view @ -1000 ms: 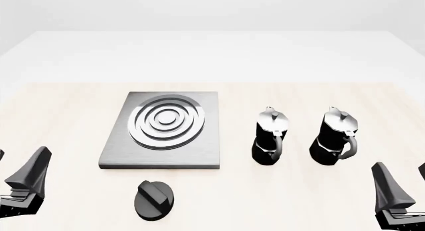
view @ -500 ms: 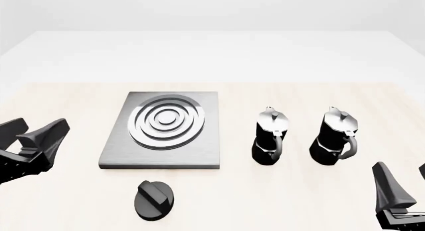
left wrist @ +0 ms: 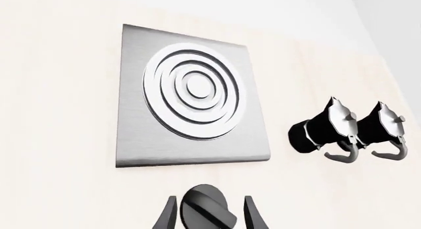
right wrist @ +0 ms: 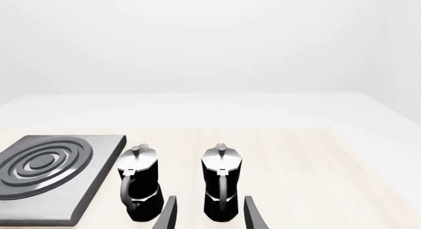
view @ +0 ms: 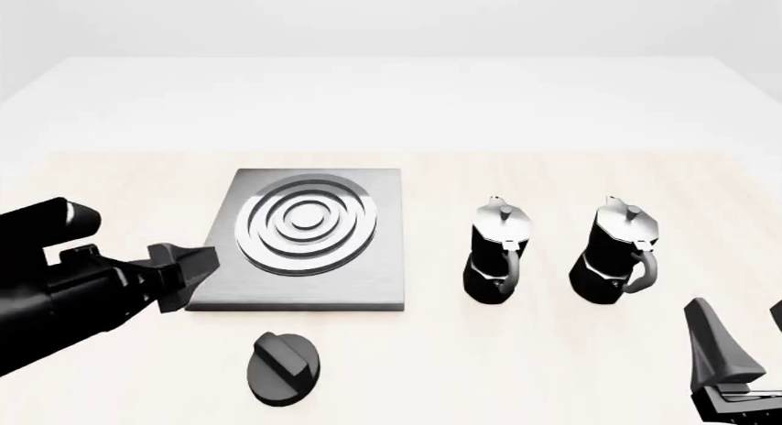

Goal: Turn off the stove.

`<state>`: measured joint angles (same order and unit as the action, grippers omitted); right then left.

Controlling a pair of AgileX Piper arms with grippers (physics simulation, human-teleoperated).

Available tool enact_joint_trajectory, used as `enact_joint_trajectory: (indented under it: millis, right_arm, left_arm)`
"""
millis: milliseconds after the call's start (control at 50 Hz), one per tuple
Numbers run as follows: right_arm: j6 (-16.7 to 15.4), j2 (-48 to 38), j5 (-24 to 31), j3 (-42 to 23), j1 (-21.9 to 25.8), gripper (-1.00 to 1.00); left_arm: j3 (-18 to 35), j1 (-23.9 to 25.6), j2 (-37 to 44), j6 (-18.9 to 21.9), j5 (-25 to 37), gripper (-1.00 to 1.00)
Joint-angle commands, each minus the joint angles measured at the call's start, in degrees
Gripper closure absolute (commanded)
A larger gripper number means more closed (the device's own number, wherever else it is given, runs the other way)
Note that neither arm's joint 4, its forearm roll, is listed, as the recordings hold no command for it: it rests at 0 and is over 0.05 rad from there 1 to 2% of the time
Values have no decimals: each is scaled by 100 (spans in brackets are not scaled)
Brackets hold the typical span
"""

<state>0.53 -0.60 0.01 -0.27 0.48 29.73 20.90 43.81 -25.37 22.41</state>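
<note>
Brushed-grey stove slab (view: 299,246) is lying left of centre in the front view, ring burner (view: 304,222) facing up. Black knob (view: 284,368) is sitting on the pale table (view: 123,187) at 6 o'clock from the slab, apart from it. Two moka pots (view: 499,251) (view: 617,252) are standing at 3 o'clock of the slab. Left gripper (view: 183,271) is hovering at the slab's near-left corner, at roughly 10 o'clock from the knob; its opening cannot be judged here. One second ago it was low at the left edge; it has swung in toward the stove. Right gripper (view: 745,352) is parked at lower right, unchanged, only one finger showing clearly.

Left wrist view is adding what the front lacks: the left gripper (left wrist: 207,216) is spread wide, fingers (left wrist: 167,215) framing the knob (left wrist: 208,211) in line of sight, gripping nothing; whether it is level with the knob cannot be told. Slab (left wrist: 131,140) and pots (left wrist: 319,130) are lying beyond.

Right wrist view is showing the right gripper (right wrist: 207,214) parted and empty, pointing at the pots (right wrist: 220,189), slab (right wrist: 98,174) at the edge; knob out of sight.
</note>
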Motion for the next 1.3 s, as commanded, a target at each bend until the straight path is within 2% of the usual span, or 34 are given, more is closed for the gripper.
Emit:
enact_joint_trajectory:
  millis: [20, 60, 80, 180, 440, 500, 660, 800, 1300]
  right_arm:
    - [-20, -18, -14, 3, -10, -100]
    - [-19, -23, -17, 4, -11, -100]
    - [-28, -37, -26, 6, -9, -100]
    - [-33, -82, -60, 11, -4, -100]
    - [-30, -102, -76, 13, 0, -100]
    - [-24, -101, -75, 13, -7, -100]
    - [-21, -108, -78, 16, 28, -100]
    - [-23, -45, -18, 14, 23, -100]
    - [-17, -35, -5, 17, 33, -100]
  left_arm:
    - [-273, 498, 580, -888, -203, -100]
    - [-383, 442, 612, -1084, -314, -100]
    - [-494, 601, 683, -1314, -461, -100]
    - [-792, 754, 980, -1730, -950, -100]
    - [-1066, 987, 1663, -2115, -1847, -100]
    - [-1201, 1090, 1815, -2333, -2105, -100]
    - [-1254, 1003, 2217, -2357, -2522, -100]
    - [-1372, 1149, 2730, -2544, -3094, -100]
    - [-1430, 1052, 3663, -2668, -4011, -100]
